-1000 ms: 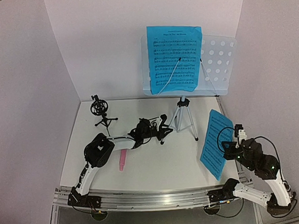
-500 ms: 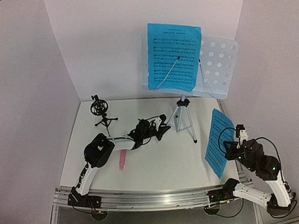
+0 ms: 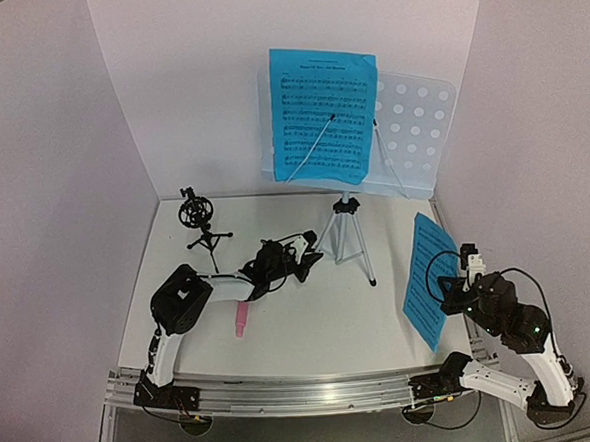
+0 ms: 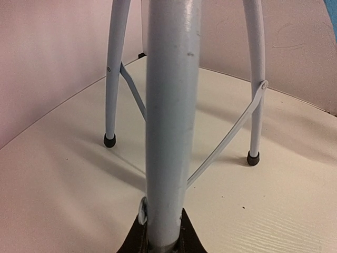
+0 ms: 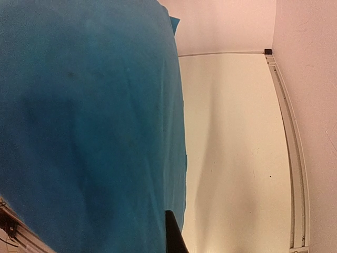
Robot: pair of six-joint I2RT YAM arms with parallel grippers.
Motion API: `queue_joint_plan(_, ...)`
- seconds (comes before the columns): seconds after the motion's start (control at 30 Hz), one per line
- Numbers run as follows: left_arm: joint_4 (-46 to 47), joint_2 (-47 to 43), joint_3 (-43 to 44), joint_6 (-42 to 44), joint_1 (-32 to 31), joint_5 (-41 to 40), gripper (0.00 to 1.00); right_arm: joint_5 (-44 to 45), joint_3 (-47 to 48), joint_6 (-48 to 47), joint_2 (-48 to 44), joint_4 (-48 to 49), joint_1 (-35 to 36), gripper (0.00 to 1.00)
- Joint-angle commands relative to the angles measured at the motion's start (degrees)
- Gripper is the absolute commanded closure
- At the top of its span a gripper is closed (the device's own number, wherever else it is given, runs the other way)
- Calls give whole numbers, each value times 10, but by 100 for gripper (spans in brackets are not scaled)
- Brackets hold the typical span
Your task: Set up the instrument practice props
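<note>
The music stand has a pale blue perforated desk on a silver tripod at the back of the table. One bright blue music sheet rests on the desk. My left gripper is shut on the near left tripod leg, which fills the left wrist view with my jaws pressed against both its sides. My right gripper is shut on the second blue sheet and holds it upright at the right; in the right wrist view this sheet covers most of the picture. The pink microphone lies near the front. The black tripod mic holder stands at the back left.
White walls close in the table at the back and both sides. The two far tripod feet rest on the white tabletop. A metal rail runs along the near edge by the arm bases.
The music stand and its sheet have moved left, together with my left gripper, whose jaws have closed in on the leg. The right arm has barely moved with its sheet.
</note>
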Motion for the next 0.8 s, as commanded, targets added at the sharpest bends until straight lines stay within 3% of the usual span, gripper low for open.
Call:
queue_joint_plan(0.0,-23,-78,-36,-35,22,-12,100,-10,17,-25,31,22,2,100)
queue_joint_plan(0.53,-13,-193,-208,-29,40,-58,100,-15,84,-92,110,55,2,100)
queue_joint_plan(0.77,-9,-193,-225,-24,45,-42,100,78,155,-120,154,45,2,100)
